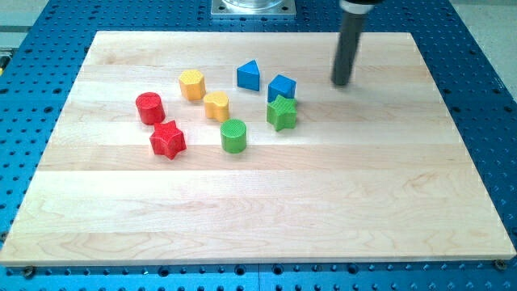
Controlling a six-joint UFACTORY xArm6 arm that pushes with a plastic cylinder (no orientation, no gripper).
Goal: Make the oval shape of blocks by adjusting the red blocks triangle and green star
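Note:
My tip (342, 82) rests on the wooden board (258, 210) near the view's top right, apart from all blocks, to the right of the blue cube (282, 86). The green star (282, 113) sits just below the blue cube, touching it. The blue triangle (249, 75) is to the cube's left. The red cylinder (149, 107) and the red star (168, 139) lie at the group's left. Two yellow blocks (191, 84) (216, 106) sit in the middle. The green cylinder (233, 135) is below them.
The board lies on a blue perforated table (485, 73). A metal arm base (254, 7) shows at the view's top edge.

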